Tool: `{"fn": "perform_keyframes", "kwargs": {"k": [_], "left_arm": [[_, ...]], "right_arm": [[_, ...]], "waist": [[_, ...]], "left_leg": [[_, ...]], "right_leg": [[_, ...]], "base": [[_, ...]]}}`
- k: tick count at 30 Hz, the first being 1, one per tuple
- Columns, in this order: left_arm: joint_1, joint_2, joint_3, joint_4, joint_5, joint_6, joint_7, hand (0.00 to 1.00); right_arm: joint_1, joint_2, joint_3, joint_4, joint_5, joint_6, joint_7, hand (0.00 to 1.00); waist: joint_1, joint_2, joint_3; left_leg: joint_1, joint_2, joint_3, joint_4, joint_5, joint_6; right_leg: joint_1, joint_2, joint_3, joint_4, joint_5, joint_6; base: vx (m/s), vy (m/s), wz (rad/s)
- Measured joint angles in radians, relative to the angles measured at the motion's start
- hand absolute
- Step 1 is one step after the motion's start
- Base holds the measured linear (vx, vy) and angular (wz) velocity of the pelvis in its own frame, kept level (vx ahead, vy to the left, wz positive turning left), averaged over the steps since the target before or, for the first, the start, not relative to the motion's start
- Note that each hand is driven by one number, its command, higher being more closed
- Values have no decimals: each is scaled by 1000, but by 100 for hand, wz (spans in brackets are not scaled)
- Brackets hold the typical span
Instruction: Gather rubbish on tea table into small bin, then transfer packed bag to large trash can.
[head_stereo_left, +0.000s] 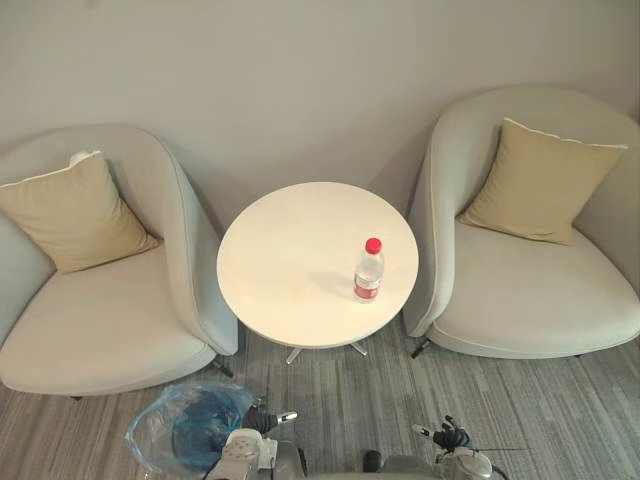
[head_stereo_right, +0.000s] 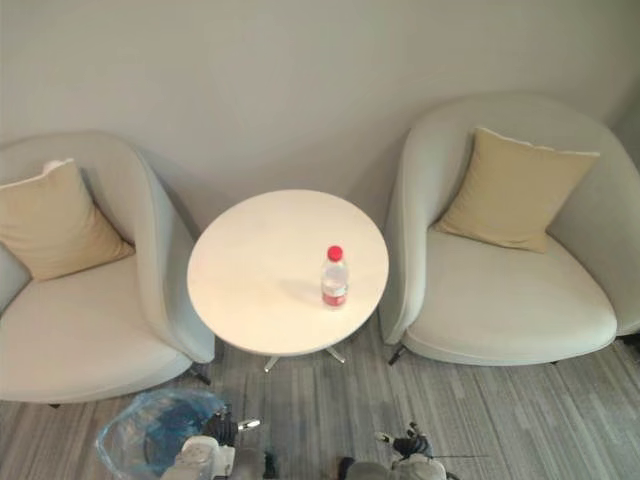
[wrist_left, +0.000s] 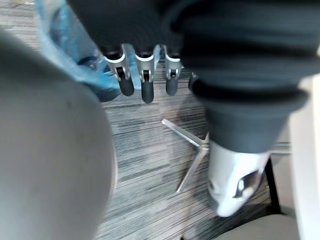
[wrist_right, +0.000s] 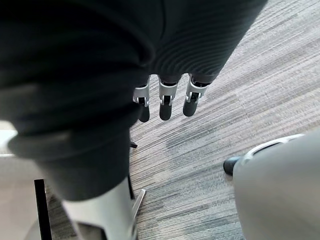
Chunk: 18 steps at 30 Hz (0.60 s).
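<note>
The round white bench (head_stereo_left: 290, 290) stands between two pale armchairs: the left armchair (head_stereo_left: 110, 320) at its 9 o'clock and the right armchair (head_stereo_left: 530, 300) at its 3 o'clock. A tan left cushion (head_stereo_left: 72, 212) and a tan right cushion (head_stereo_left: 540, 182) each lean against a backrest.

One clear bottle (head_stereo_left: 368, 272) with a red cap stands upright on the bench top in the 4 o'clock sector, near the rim.

The small bin (head_stereo_left: 195, 432) is blue and lined with a translucent bag (head_stereo_left: 142, 432). It sits on the grey striped floor (head_stereo_left: 350, 400) at the bench's 7 o'clock, apart from the bench's metal feet.

The left hand (wrist_left: 143, 85) hangs at the 3 o'clock side of the small bin, just beside the bag. Its fingers are extended in a row and hold nothing.

The right hand (wrist_right: 165, 102) hangs above the floor at the bench's 5 o'clock, well apart from the bottle. Its fingers are straight and hold nothing.
</note>
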Motion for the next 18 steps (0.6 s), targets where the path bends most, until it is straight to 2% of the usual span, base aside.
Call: {"fn": "perform_keyframes", "kwargs": {"k": [1, 3, 6, 10, 14, 18], "left_arm": [[2, 10, -8, 2, 0, 2, -1, 0], [4, 18, -8, 4, 1, 4, -1, 0], [8, 24, -13, 21, 1, 5, -1, 0], [13, 28, -36, 20, 1, 4, 3, 0], [22, 30, -46, 18, 2, 4, 5, 0], [39, 37, -69, -10, 3, 3, 6, 0]], "right_arm": [[0, 6, 2, 5, 0, 0, 0, 0], [2, 11, 3, 7, -4, 0, 0, 0], [6, 12, 4, 0, -10, -1, -1, 0], [37, -1, 43, -67, -20, -2, -16, 0], [87, -38, 75, -267, -66, -11, -38, 0], [138, -77, 79, -505, -133, -24, -41, 0]], "waist": [[2, -13, 1], [6, -21, -4], [4, -20, -5], [4, -13, -14], [-4, -12, -26], [-4, -23, -40]], "left_leg": [[11, -8, 8, -8, -3, 5], [17, -19, 17, -15, -7, 13], [40, -33, 18, -39, -8, 14], [67, -36, 18, -87, 0, 19], [66, -44, 18, -145, 31, 18], [67, -44, 21, -172, 43, 17]], "right_leg": [[11, -9, 2, -7, -2, 3], [13, -19, 12, -9, -4, 6], [21, -30, 17, -13, -14, 20], [29, -26, 19, -25, -16, 19], [0, -26, 24, -25, -18, 17], [-16, -22, 35, -25, -18, 17]], "base": [[155, 101, 0], [155, 94, -7], [71, 30, -5], [35, -18, -1], [-7, -23, -3], [6, -13, -4]]}}
